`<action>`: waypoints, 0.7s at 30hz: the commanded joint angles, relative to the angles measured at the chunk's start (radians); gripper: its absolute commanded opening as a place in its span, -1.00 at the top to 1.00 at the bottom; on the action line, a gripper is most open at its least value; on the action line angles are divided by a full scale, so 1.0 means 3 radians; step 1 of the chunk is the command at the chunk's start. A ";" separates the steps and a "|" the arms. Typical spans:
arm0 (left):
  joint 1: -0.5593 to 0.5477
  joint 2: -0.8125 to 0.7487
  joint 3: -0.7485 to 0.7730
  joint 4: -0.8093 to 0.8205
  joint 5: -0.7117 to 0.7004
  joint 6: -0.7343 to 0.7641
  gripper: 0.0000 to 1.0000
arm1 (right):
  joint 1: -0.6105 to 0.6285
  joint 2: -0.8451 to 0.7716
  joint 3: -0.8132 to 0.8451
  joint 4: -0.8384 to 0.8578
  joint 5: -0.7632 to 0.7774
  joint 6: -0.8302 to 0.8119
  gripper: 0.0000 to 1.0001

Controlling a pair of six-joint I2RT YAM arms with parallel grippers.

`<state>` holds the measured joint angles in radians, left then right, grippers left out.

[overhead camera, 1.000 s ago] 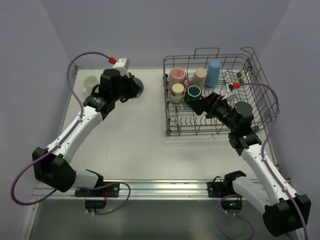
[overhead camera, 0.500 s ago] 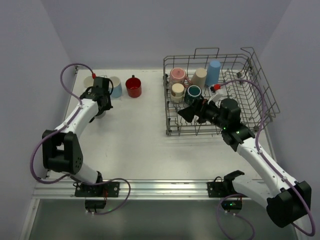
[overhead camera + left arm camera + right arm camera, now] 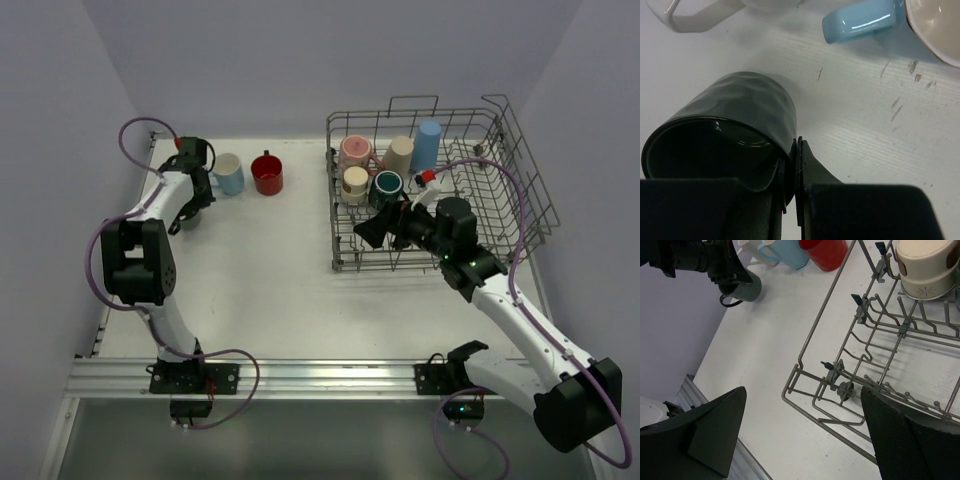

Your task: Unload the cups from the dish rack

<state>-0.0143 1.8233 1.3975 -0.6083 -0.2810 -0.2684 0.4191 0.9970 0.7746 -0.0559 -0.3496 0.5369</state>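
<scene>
Currently: set-down step. Your left gripper (image 3: 792,150) has its jaws almost closed and pinches the rim wall of a dark teal cup (image 3: 740,110), one jaw inside and one outside. The cup looks upright on the desk (image 3: 865,140), but base contact is not confirmed. Beyond the jaws are a white mug (image 3: 695,15) and a light blue mug (image 3: 860,22), near but apart.

Next move, as judged: spread the jaws and lift clear without tipping the cup.

Your right gripper (image 3: 802,405) hangs wide open and empty. A corner of the dish rack (image 3: 825,305) lies below and between its jaws, with a cream cup (image 3: 926,270) beyond them.

Desk: white and scuffed. Walls: plain pale lilac.
</scene>
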 commanded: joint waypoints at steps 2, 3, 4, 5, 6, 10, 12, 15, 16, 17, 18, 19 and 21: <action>0.0048 0.0145 0.0245 -0.0059 0.0006 0.0081 1.00 | 0.0014 0.0021 0.0143 0.0008 0.0086 -0.0087 -0.98; 0.0048 0.0160 0.0245 -0.0064 0.0016 0.0082 1.00 | 0.0014 0.0021 0.0143 -0.0008 0.0112 -0.0102 -0.98; 0.0144 0.0191 0.0240 -0.0074 0.0021 0.0082 1.00 | 0.0019 0.0016 0.0148 -0.0018 0.0158 -0.0123 -0.98; 0.0160 0.0207 0.0230 -0.0084 0.0026 0.0082 1.00 | 0.0014 0.0011 0.0154 -0.0044 0.0178 -0.0133 -0.98; 0.0175 0.0217 0.0220 -0.0089 0.0016 0.0082 1.00 | 0.0019 0.0011 0.0164 -0.0054 0.0194 -0.0143 -0.98; 0.0232 0.0258 0.0209 -0.0100 0.0026 0.0071 0.96 | 0.0020 0.0000 0.0159 -0.0059 0.0225 -0.0154 -0.98; 0.0232 0.0258 0.0199 -0.0094 0.0026 0.0066 0.79 | 0.0025 0.0021 0.0169 -0.0064 0.0240 -0.0159 -0.98; 0.0232 0.0202 0.0158 -0.0059 -0.0030 0.0051 0.43 | 0.0025 0.0123 0.0199 -0.0054 0.0276 -0.0164 -0.98; 0.0227 0.0146 0.0143 -0.0023 -0.0050 0.0046 0.19 | 0.0035 0.0158 0.0220 -0.0084 0.0296 -0.0184 -0.98; 0.0227 0.0110 0.0102 0.0002 -0.0045 0.0036 0.07 | 0.0050 0.0230 0.0245 -0.0110 0.0372 -0.0199 -0.98; 0.0232 0.0034 0.0087 0.0028 -0.0045 0.0036 -0.13 | 0.0070 0.0261 0.0281 -0.0120 0.0418 -0.0225 -0.98; 0.0227 -0.0008 0.0071 0.0059 -0.0050 0.0020 -0.21 | 0.0076 0.0291 0.0297 -0.0141 0.0459 -0.0235 -0.98; 0.0232 -0.0110 0.0051 0.0079 -0.0015 0.0015 -0.36 | 0.0086 0.0358 0.0383 -0.0182 0.0567 -0.0266 -0.98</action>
<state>0.0513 1.8896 1.4189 -0.6243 -0.2722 -0.2668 0.4347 1.0885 0.8227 -0.1005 -0.2489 0.4919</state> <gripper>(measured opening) 0.647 0.989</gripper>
